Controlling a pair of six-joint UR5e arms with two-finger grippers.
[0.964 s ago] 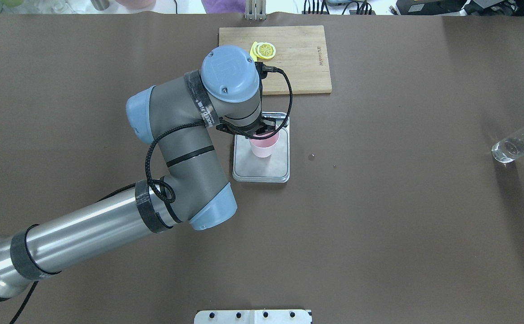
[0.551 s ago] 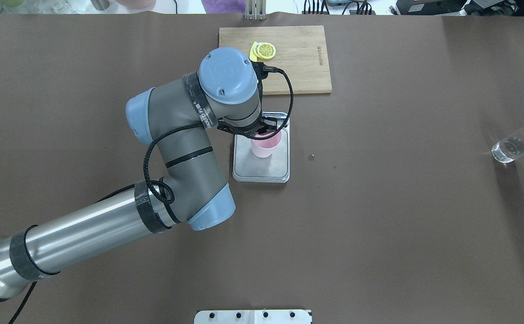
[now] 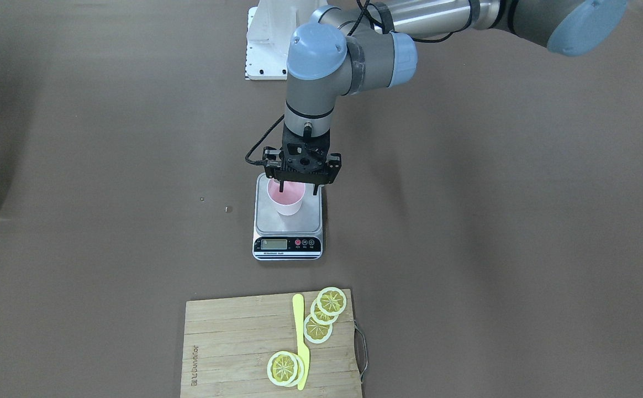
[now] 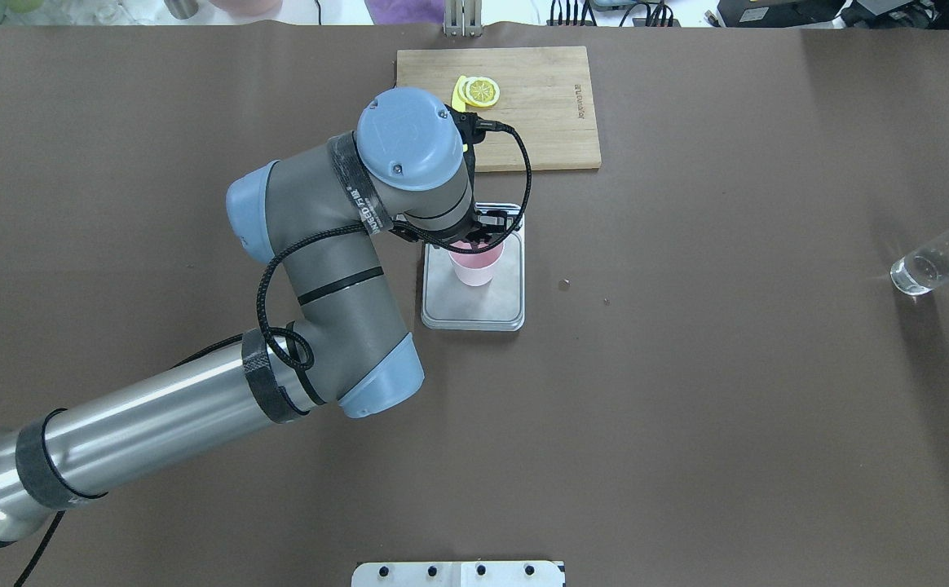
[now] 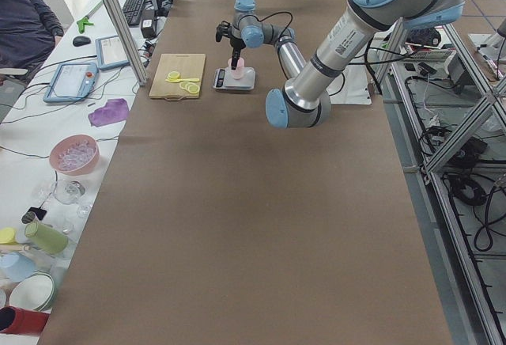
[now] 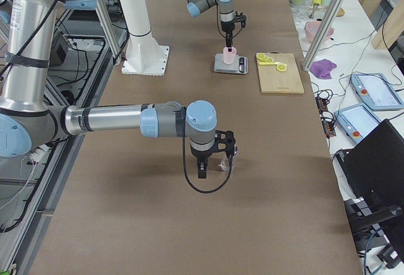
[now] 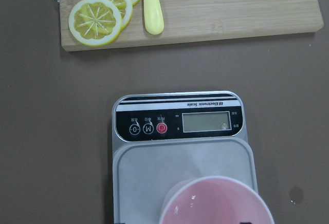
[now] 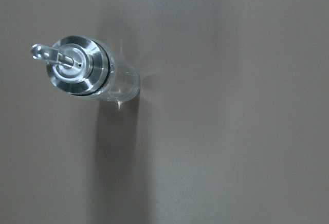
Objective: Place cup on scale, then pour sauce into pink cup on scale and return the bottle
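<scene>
While upright on scale [image 3: 307, 221], cup [image 3: 286, 203] at parted left jaws.

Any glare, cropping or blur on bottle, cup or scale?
Right wrist view: starburst glints on the clear glass bottle, long shadow below. Overhead view: bottle cut by the right edge. Left wrist view: pale pink plastic cup cropped at bottom; panel of the silver digital scale sharp.

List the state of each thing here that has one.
cup, upright on the scale, looks empty
scale, display shows no legible digits
bottle, upright on the table
left end effector, open, one finger inside the cup
right end effector, over the bottle, open or shut unclear
</scene>
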